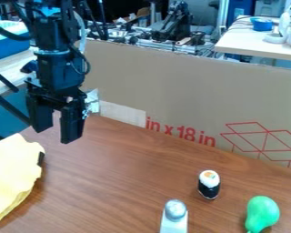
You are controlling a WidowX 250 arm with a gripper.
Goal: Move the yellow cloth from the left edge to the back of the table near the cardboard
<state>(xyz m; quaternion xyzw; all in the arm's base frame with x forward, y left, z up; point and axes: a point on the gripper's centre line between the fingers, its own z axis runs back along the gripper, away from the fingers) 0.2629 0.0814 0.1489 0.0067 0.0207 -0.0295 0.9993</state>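
At upper left, the gripper (55, 135) hangs well open, empty, near the yellow cloth (13, 175). A raised fold would likely pinch most securely.

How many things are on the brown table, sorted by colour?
Yellow: cloth, 1
Green: pear-shaped thing, 1
Black and white: sushi-like piece, 1
Silver and white: round-topped object, 1
Total: 4, leaving out the unclear dark bit at the cloth's edge
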